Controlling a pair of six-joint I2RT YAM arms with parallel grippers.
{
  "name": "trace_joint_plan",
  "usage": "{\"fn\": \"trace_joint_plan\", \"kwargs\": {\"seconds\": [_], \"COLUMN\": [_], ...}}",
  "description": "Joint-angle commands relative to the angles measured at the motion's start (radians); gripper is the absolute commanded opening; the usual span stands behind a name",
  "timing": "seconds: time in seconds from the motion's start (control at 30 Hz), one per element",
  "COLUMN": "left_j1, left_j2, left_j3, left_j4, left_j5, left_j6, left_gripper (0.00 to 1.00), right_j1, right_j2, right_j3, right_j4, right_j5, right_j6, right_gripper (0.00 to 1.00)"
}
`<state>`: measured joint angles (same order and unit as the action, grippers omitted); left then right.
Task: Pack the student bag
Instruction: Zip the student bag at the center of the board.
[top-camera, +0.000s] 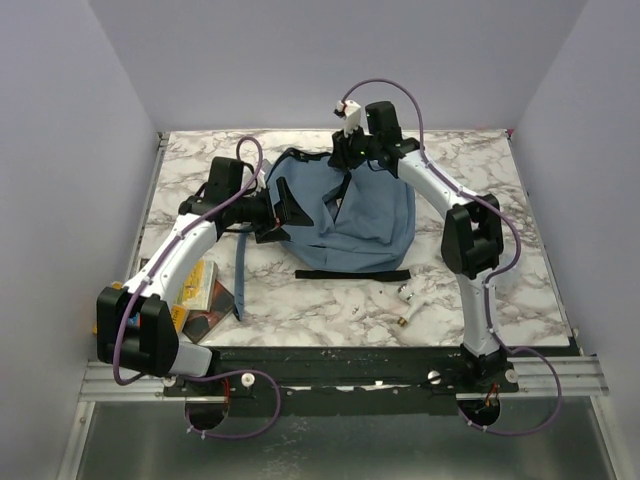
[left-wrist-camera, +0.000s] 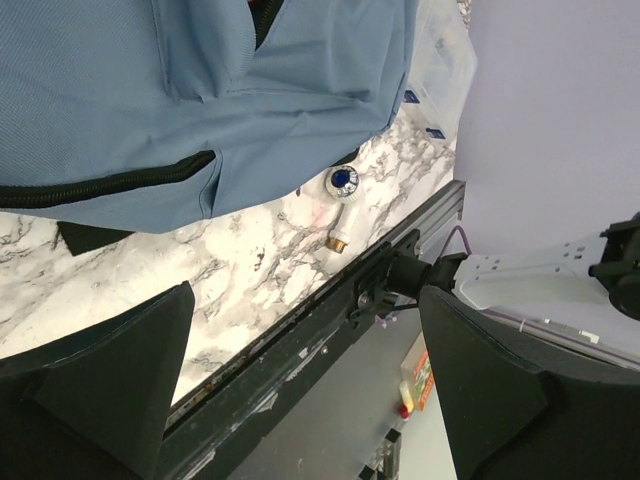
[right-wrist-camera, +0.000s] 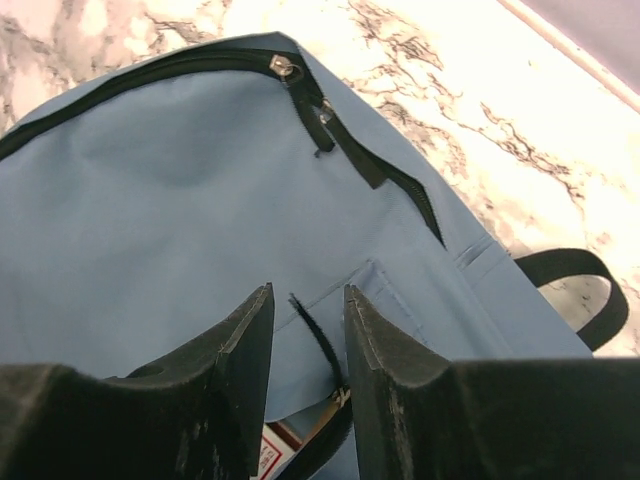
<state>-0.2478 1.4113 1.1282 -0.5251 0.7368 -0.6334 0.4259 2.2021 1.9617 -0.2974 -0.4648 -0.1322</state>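
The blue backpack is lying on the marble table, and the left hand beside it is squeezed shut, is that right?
Not quite. The backpack does lie on the marble table, but the left hand beside it is wide open, not squeezed shut. Its fingers are spread apart with nothing between them. The left wrist view shows this.

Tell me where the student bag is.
Top view: the student bag lies on the table, centre toward the far edge, left gripper at its left, right gripper over its far end.

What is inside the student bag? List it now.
Only a corner of a red-and-white printed item shows in the opening of the student bag. Its blue fabric covers everything else inside.
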Motion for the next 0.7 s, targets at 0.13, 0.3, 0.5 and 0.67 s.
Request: {"fn": "trace_joint_plan", "kwargs": {"seconds": [0.13, 0.3, 0.5, 0.67], "left_j1": [0.003, -0.004, -0.007, -0.009], "left_j2": [-0.064, -0.074, -0.049, 0.062], "left_j3": [-0.033, -0.034, -0.015, 0.076], "left_j4": [0.024, 0.030, 0.056, 0.098], "left_j5": [0.038, 0.033, 0.028, 0.010], "left_j6": [0.017, -0.001, -0.038, -0.085], "left_gripper": [0.95, 0.95, 0.89, 0.68], "right_j1": [-0.001, -0.001, -0.004, -0.013], "right_j2": [0.087, 0.102, 0.061, -0.061], "right_j3": [0.104, 0.131, 0.134, -0.035], "right_j4": [-0.086, -0.101, -0.086, 0.073], "right_j5": [0.058, 0.055, 0.036, -0.080], "right_j6": [-0.045, -0.026, 0.142, 0.364], "right_gripper": [0.34, 0.21, 0.01, 0.01]}}
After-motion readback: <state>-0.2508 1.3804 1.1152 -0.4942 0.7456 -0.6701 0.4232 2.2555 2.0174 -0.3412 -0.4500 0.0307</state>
